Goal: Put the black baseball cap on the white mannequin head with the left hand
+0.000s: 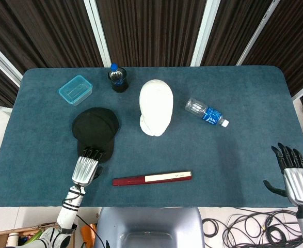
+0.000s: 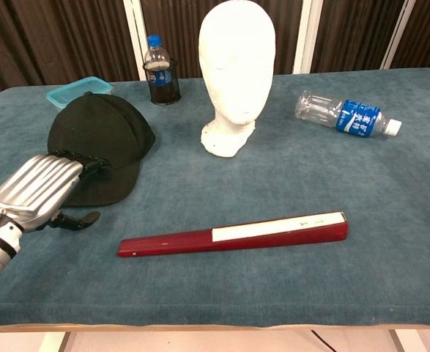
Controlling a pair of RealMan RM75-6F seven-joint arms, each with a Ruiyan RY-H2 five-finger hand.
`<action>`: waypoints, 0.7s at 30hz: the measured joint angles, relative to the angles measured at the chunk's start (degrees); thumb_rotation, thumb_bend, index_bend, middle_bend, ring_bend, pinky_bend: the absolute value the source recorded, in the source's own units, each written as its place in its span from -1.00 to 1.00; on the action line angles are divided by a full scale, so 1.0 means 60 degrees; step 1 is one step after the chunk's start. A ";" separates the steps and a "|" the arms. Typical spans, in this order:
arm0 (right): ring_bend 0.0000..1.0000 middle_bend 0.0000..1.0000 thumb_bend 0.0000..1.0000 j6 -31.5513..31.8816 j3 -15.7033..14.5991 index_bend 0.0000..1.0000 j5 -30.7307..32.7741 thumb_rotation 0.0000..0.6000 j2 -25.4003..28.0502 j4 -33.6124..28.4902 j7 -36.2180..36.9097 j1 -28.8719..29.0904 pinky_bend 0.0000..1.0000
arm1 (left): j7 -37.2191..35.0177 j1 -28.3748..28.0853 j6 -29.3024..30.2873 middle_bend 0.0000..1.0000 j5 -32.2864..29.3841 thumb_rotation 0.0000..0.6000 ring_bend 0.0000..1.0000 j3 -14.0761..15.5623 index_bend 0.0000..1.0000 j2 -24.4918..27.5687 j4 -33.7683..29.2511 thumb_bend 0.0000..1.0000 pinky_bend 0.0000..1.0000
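Note:
The black baseball cap (image 1: 95, 128) (image 2: 101, 136) lies on the blue table left of centre, its brim towards me. My left hand (image 1: 86, 168) (image 2: 37, 192) is at the brim's near edge. Its fingertips (image 1: 92, 153) rest on top of the brim, and its thumb (image 2: 77, 218) lies apart on the cloth, gripping nothing. To the right of the cap, the white mannequin head (image 1: 156, 106) (image 2: 236, 70) stands upright and bare. My right hand (image 1: 294, 174) hovers at the table's near right edge with its fingers spread and empty; the chest view does not show it.
A teal open box (image 1: 75, 90) (image 2: 78, 90) and a dark bottle with a blue cap (image 1: 118, 78) (image 2: 160, 73) stand behind the cap. A clear water bottle (image 1: 206, 112) (image 2: 345, 116) lies right of the mannequin. A red and white folded fan (image 1: 152, 179) (image 2: 233, 235) lies near the front.

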 measured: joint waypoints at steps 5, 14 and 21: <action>-1.00 -1.00 -0.76 -0.0021 -0.0008 -1.00 0.0034 1.00 0.0003 0.0001 -0.0058 -0.0014 -1.00 | -0.0043 -0.0037 -0.0073 -0.27 -0.0093 1.00 -0.38 0.0010 -0.33 -0.0052 0.0211 -0.45 -0.48; -1.00 -1.00 -0.76 0.0037 -0.0032 -1.00 -0.0011 1.00 0.0060 -0.0002 0.0030 -0.0070 -1.00 | -0.0184 -0.0250 0.0033 -0.14 -0.0021 1.00 -0.28 0.0091 -0.21 -0.0522 0.1492 -0.44 -0.43; -1.00 -1.00 -0.76 0.0035 -0.0045 -1.00 -0.0015 1.00 0.0119 -0.0034 0.0089 -0.0094 -1.00 | -0.0278 -0.0475 0.0355 -0.03 0.0106 1.00 -0.18 0.0167 -0.11 -0.1146 0.3244 -0.44 -0.37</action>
